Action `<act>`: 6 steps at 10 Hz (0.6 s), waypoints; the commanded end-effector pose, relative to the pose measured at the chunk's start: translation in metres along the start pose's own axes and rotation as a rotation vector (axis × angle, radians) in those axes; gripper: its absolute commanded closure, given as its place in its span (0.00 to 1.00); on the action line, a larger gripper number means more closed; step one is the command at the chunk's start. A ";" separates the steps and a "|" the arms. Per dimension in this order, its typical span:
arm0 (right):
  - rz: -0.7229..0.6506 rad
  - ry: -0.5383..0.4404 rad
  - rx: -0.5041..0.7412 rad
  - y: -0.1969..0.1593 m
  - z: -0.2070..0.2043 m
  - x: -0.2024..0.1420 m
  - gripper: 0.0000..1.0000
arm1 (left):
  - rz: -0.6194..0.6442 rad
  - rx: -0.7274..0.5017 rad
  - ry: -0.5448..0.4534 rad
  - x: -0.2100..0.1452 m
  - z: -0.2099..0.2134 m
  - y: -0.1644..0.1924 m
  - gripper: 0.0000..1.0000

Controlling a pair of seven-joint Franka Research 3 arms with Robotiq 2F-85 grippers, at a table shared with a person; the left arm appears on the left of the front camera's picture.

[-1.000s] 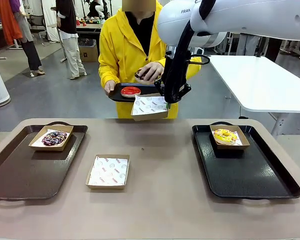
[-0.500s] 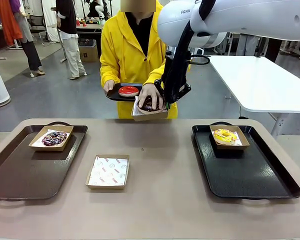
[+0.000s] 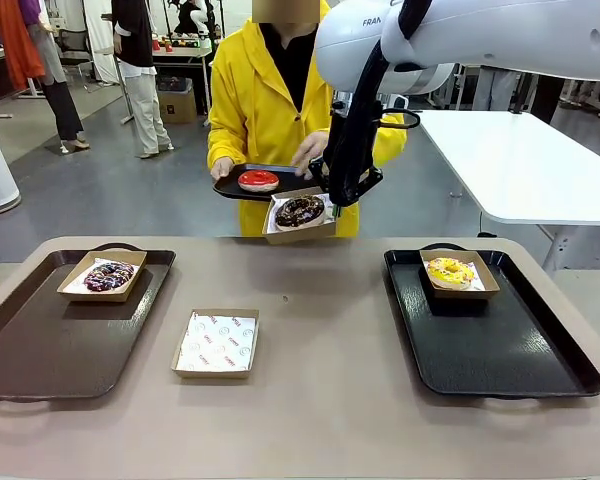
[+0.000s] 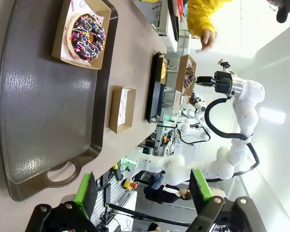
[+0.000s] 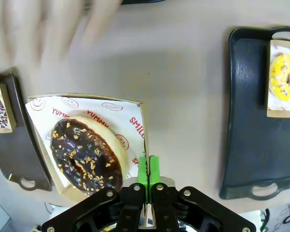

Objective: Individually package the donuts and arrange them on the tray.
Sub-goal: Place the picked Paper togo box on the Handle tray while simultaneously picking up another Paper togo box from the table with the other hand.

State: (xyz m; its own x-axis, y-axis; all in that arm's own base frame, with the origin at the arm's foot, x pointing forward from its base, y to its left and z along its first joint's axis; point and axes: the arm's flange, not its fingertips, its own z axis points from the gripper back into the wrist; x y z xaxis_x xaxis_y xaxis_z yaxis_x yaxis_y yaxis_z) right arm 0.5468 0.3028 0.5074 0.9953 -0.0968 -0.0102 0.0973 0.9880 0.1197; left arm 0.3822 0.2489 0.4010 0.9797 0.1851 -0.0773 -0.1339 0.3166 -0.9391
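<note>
Blur hides the person's hand (image 5: 53, 24) at the top of the right wrist view, so its shape is hard to make out. The small black tray (image 3: 228, 188) that the person holds is partly hidden behind the robot's right arm and a cardboard box (image 3: 302, 236). A red donut (image 3: 258, 180) lies on that small tray.

The right fingers (image 5: 148, 170) are pressed together and pinch the edge of the cardboard box and its paper. The box hangs in the air above the far edge of the desk (image 3: 320, 400), near the middle. A dark donut (image 5: 84, 154) with pale bits sits inside it.

The left fingers (image 4: 142, 193) are spread wide and hold nothing. The left tray (image 4: 48, 121) lies in front of them.

A sprinkle donut (image 4: 87, 36) sits in a box on that tray, near the far left corner of the desk. A yellow donut (image 3: 450, 271) sits in a box on the right tray (image 3: 500, 350), near the far right corner. An empty box (image 3: 216, 343) lies on the desk between the two trays, closer to the left one.
</note>
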 end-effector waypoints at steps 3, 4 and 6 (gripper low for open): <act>-0.003 -0.006 0.005 -0.002 -0.001 -0.003 1.00 | -0.017 0.003 0.004 0.001 0.001 -0.001 0.00; -0.003 -0.006 0.005 -0.002 -0.001 -0.003 1.00 | -0.017 0.003 0.004 0.001 0.001 -0.001 0.00; -0.003 -0.006 0.005 -0.002 -0.001 -0.003 1.00 | -0.017 0.003 0.004 0.001 0.001 -0.001 0.00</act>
State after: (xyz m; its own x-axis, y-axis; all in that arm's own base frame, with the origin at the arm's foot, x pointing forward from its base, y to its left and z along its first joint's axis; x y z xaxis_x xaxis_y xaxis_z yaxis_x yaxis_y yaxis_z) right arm 0.5469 0.3027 0.5074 0.9952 -0.0970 -0.0101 0.0975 0.9880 0.1196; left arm 0.3822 0.2489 0.4011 0.9797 0.1851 -0.0772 -0.1338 0.3166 -0.9391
